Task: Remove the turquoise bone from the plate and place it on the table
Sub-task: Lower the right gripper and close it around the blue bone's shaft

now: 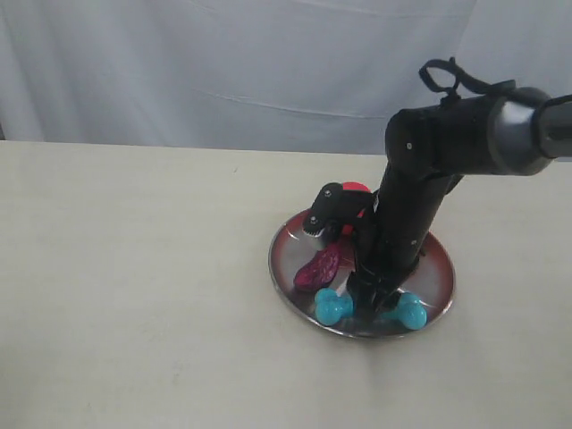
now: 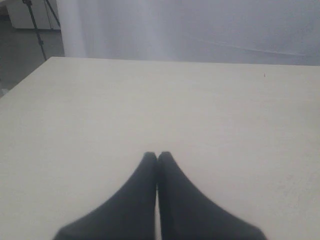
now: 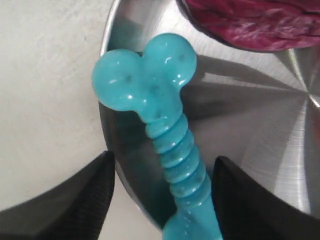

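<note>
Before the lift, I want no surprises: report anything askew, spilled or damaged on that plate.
Nothing stands out. The turquoise ribbed rubber bone lies flat inside the rim of the round metal plate, open right claw astride its shaft; the dark purple oblong piece rests beside it.

I see the bone (image 1: 332, 307) on the plate (image 1: 438, 268) at six o'clock, by the rim — the oblong piece (image 1: 318, 266) lies at nine.
</note>
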Robot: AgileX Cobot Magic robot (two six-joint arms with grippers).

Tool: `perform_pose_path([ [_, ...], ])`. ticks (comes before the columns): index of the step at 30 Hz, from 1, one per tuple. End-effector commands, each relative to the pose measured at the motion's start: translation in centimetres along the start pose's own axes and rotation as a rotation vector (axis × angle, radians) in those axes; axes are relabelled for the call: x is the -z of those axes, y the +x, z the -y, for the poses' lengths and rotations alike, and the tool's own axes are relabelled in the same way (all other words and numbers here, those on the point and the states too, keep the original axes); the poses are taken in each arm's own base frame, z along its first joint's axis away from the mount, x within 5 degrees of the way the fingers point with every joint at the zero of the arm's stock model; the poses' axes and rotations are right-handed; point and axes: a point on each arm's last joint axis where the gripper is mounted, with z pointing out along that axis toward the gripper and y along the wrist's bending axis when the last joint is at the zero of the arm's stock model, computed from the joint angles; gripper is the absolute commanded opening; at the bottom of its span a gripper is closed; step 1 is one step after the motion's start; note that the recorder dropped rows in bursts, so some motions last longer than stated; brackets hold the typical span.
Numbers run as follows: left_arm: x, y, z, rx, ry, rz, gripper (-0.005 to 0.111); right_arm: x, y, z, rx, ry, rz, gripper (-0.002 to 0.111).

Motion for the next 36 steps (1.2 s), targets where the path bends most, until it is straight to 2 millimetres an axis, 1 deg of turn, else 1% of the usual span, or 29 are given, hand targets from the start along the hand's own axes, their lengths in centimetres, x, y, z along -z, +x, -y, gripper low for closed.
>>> perform_pose_path([
  [1, 0.0, 0.0, 0.0, 0.011, -0.002, 0.004, 0.000, -1.4, 0.0, 0.3, 0.033, 0.006, -0.035, 0.056],
  [4, 0.0, 0.0, 0.0, 0.011, -0.002, 0.004, 0.000, -1.8, 0.0, 0.5, 0.048, 0.026, -0.044, 0.056],
  [12, 0.0, 0.0, 0.0, 0.011, -0.002, 0.004, 0.000, -1.9, -0.4, 0.8, 0.036, 0.056, 0.001, 0.056],
  [21, 0.0, 0.0, 0.0, 0.011, -0.002, 0.004, 0.000, -2.0, -0.5, 0.7, 0.020, 0.043, 0.008, 0.056],
  [30, 0.0, 0.0, 0.0, 0.011, -0.002, 0.004, 0.000, -3.8, -0.3, 0.7, 0.012, 0.014, -0.028, 0.056],
  [31, 0.0, 0.0, 0.0, 0.011, -0.002, 0.004, 0.000, -3.9, -0.3, 0.7, 0.010, 0.012, -0.031, 0.055],
  [33, 0.0, 0.0, 0.0, 0.011, -0.002, 0.004, 0.000, -4.0, -0.3, 0.7, 0.011, 0.012, -0.033, 0.048],
  [36, 0.0, 0.0, 0.0, 0.011, -0.002, 0.004, 0.000, -4.0, -0.3, 0.8, 0.013, 0.013, -0.035, 0.032],
])
